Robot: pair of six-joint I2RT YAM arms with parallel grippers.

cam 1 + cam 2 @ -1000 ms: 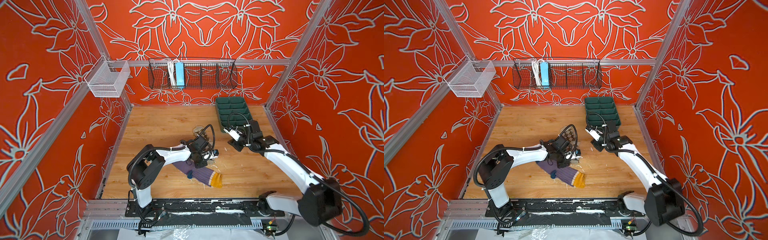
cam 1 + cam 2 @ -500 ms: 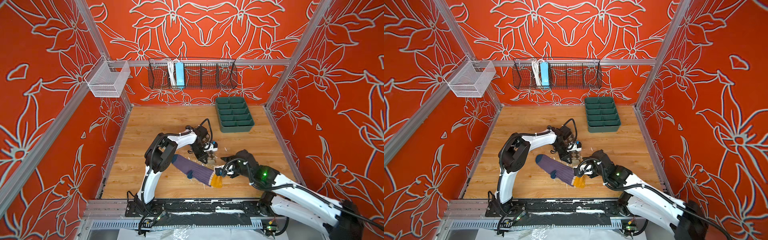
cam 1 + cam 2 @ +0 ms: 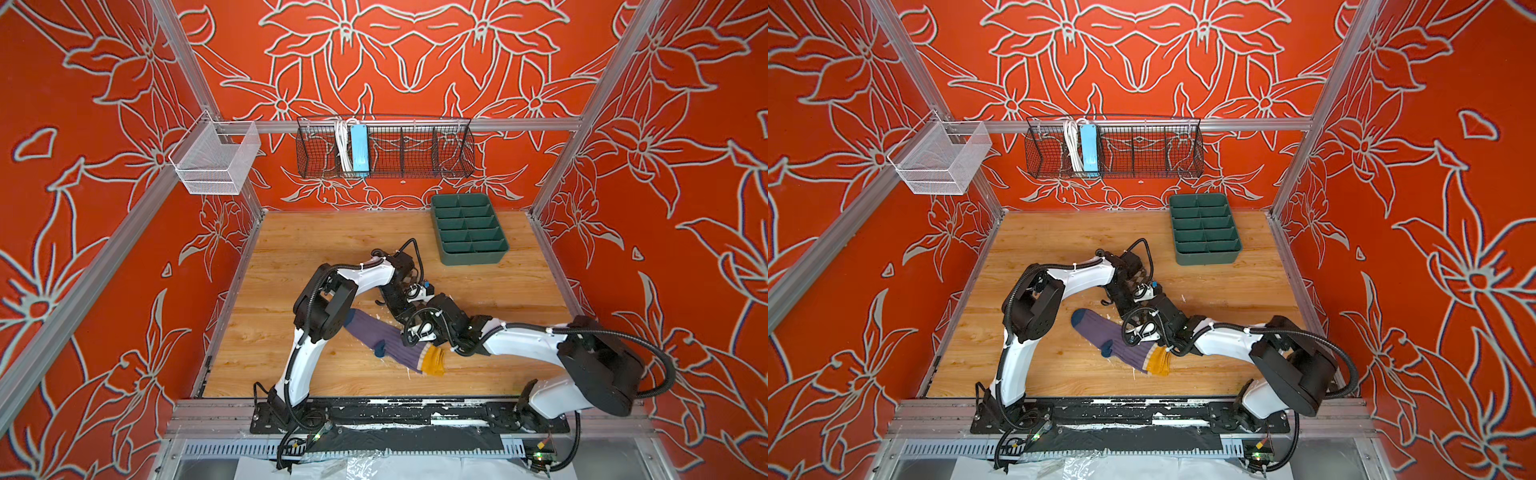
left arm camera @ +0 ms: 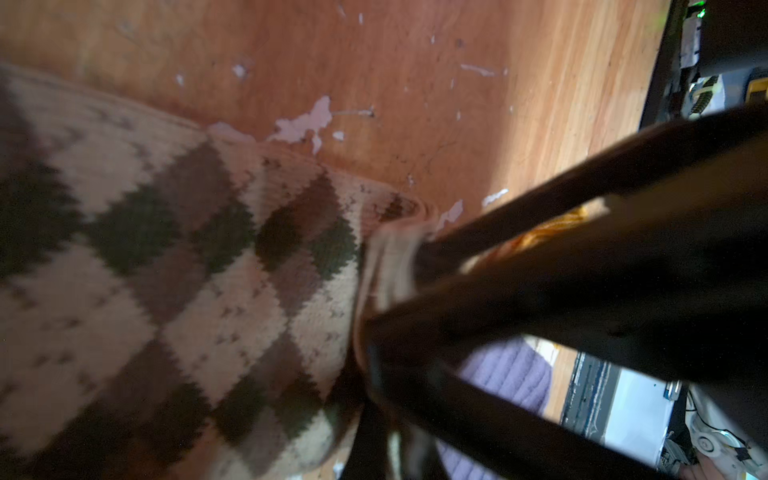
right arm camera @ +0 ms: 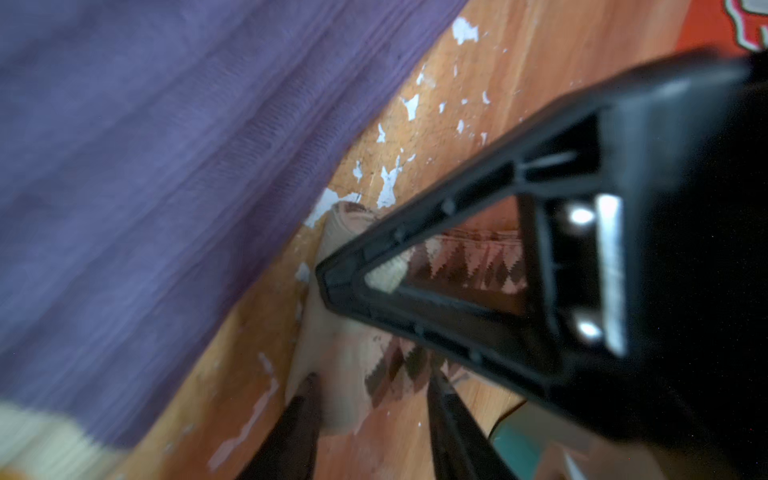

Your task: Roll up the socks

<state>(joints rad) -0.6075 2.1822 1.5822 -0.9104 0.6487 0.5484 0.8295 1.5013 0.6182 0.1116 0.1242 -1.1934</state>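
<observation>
Mid desk (image 3: 291, 257), right tool (image 3: 415, 328) has swung from the yellow cuff (image 3: 434, 359) up over the purple sock (image 3: 386, 340), its grip open, left tool (image 4: 390, 293) clenched on the argyle sock (image 3: 1139, 276), a sliver in a top view, plain in wrist views

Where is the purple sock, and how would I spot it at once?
Look at the wooden table inside the orange flowered walls, near the middle of its front half. The purple sock lies flat there. Unlike the beige diamond-patterned sock nearby, it is ribbed, with a navy toe and a mustard-yellow cuff.
</observation>
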